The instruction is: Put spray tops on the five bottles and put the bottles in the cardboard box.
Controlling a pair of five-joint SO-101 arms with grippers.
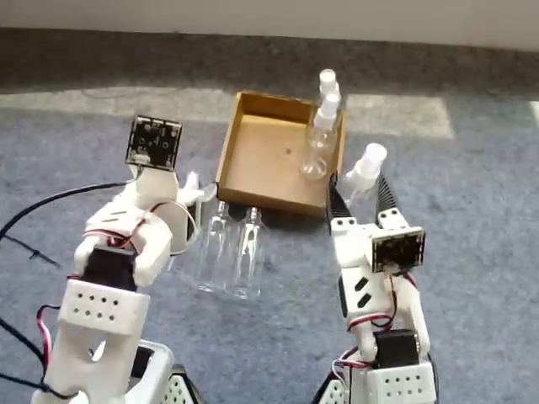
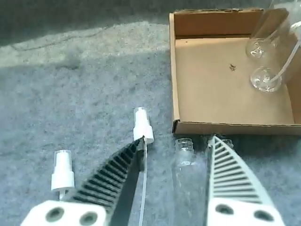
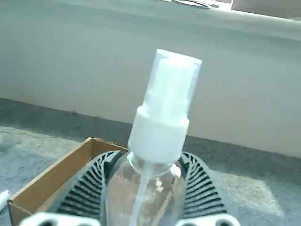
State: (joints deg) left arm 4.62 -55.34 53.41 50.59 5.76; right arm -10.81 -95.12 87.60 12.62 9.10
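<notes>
Farthest left on the grey carpet [image 2: 70,94] lie two loose white plastic spray tops [image 2: 62,170]. One is well out to the side and the nearer spray top [image 2: 142,126] sits right at one fingertip of the left gripper [image 2: 176,141]. That gripper is released, with its jaws spread wide on either side of the neck of a clear uncapped plastic bottle [image 2: 186,162]. This bottle and its twin [image 1: 248,248] lie side by side just off the near edge of the shallow brown cardboard box [image 1: 226,156].

Inside the box, two clear capped bottles [image 1: 318,135] lean against its right wall. Just outside the box's near right corner, the right gripper [image 1: 362,192] is clenched around a third clear bottle with a white spray top [image 3: 162,117], and the top points away from the wrist.

Three of the five bottles look topped and two are boxed, so the step in hand seems to be boxing the third. That calls for lifting it over the wall, setting it beside the leaning pair without knocking them, then letting go.

For the left arm, the next move is probably to close on the nearer spray top. Its thin tube must then be threaded into a narrow bottle neck, and that bottle will likely need steadying.
</notes>
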